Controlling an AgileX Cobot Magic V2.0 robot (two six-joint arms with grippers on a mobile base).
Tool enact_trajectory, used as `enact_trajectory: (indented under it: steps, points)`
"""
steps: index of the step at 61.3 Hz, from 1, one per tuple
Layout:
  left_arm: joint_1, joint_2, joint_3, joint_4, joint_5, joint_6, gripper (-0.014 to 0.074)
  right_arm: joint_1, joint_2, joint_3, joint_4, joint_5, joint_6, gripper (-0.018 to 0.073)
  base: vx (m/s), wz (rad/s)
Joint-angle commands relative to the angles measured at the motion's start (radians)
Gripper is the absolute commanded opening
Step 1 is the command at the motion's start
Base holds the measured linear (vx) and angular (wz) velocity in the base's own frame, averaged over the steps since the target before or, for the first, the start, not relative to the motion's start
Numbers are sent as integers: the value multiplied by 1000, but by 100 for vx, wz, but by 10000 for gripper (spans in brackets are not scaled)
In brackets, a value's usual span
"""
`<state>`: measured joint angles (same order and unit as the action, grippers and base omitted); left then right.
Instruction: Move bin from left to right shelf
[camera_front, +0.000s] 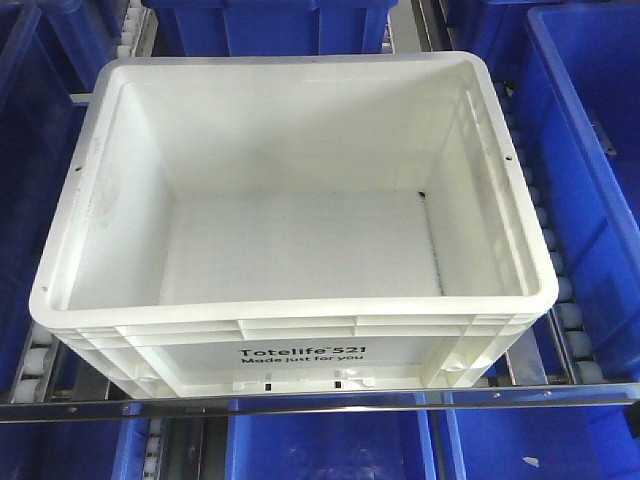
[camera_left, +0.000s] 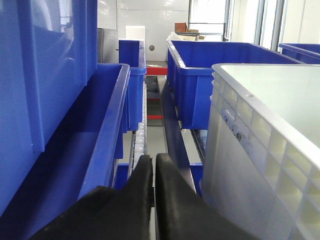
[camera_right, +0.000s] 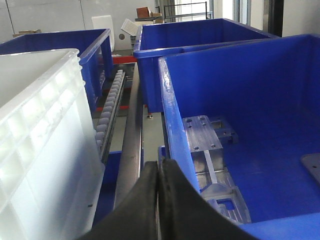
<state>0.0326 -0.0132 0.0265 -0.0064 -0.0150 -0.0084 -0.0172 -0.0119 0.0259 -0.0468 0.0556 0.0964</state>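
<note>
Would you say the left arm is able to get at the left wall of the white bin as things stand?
Probably yes. The left gripper, fingers together, sits in the gap between the white bin and the neighbouring blue bin, with the bin's ribbed wall just beside it and nothing between. The gap is narrow, though.

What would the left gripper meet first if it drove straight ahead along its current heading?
Probably nothing close: the shut left gripper points down the gap between the blue plastic bin and the large white plastic crate.
</note>
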Motion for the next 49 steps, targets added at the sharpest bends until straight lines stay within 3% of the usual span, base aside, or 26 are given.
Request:
enact_trajectory:
  steps: [1,49]
  points:
    - [3,-10,-22,-1,-76,-7,-6,0,-14,12,-5,-77,-16,-9,0,0]
    - [3,-10,-22,-1,-76,-7,-6,66,-14,12,-1,-130,-89,-9,0,0]
